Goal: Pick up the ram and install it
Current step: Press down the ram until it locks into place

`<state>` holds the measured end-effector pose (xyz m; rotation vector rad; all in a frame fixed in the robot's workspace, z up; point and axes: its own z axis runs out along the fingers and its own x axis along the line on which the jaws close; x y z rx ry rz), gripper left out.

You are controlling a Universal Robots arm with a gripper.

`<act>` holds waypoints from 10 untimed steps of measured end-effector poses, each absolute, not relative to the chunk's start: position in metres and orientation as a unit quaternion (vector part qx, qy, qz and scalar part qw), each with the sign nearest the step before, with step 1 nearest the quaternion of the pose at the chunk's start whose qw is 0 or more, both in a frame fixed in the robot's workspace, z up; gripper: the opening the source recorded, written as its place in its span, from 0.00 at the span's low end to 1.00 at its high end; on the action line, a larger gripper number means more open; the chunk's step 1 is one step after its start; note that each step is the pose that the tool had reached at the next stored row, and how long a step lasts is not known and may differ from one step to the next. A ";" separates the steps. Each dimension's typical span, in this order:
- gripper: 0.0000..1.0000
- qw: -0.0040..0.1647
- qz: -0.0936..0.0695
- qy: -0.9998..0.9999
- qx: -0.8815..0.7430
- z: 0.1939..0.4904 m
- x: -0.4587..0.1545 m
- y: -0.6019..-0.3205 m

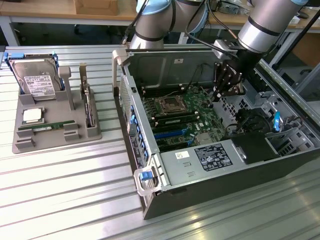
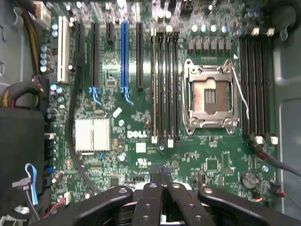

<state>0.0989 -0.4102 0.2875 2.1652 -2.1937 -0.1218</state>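
Hovering over the motherboard (image 2: 141,141), jaws (image 2: 162,175) closed and empty; ram (image 1: 44,127) well away in its holder (image 1: 55,135).

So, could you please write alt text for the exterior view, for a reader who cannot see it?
A robot arm's shut gripper hangs empty inside an open computer case, above the green motherboard. Toward the exterior view's left, a grey holder on the metal table carries the ram, a hard drive and a processor chip.
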 end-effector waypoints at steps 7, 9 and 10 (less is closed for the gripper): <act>0.11 0.027 -0.038 -0.711 0.702 0.287 0.099 -0.410; 0.11 0.027 -0.038 -0.711 0.702 0.287 0.099 -0.410; 0.11 0.027 -0.038 -0.711 0.702 0.287 0.099 -0.410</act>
